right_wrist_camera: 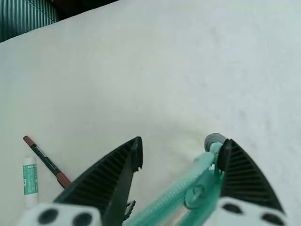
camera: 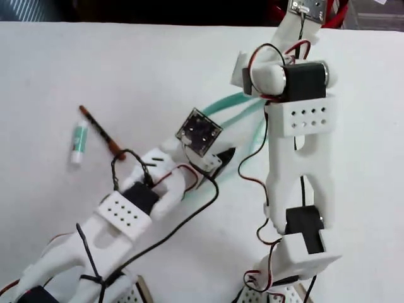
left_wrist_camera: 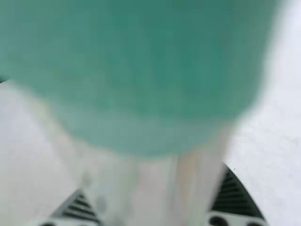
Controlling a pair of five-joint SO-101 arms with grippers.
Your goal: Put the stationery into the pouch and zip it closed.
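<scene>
The move ahead turns on the gap between the stationery and the pouch [camera: 228, 104]. In the high view the pouch lies near the middle of the table [camera: 158, 57], a clear body with teal edges. The pencil [camera: 101, 131] and the glue stick [camera: 78, 142] lie well apart from it, out at about 9 o'clock, so neither is inside yet. The pencil's long axis runs from roughly 10 o'clock to 4 o'clock. Its lower end sits just beside my left forearm's cable. The glue stick lies close alongside the pencil's upper half, nearly on the 12-to-6 line and leaning a little. My left claw [camera: 218, 161] is down at the pouch's near edge, and my left arm is plainly the nearer one to both pieces. I judge the pick falls to that side, and I would turn the wrist square across the pencil's slant. The teal fabric [left_wrist_camera: 141, 70] sits so close to my left wrist camera that I cannot tell whether that claw is clamped on it or merely over it. My right claw [right_wrist_camera: 181, 146] stands with its jaws apart. The pouch's teal zip edge [right_wrist_camera: 188, 197] runs up between them and rests against the inner face of one jaw, not pinched. From there the pencil [right_wrist_camera: 44, 157] and glue stick [right_wrist_camera: 29, 181] show far off across the table. The glue stick's green label carries print, and the pencil has dark marks along its barrel. Both are too small to read.
</scene>
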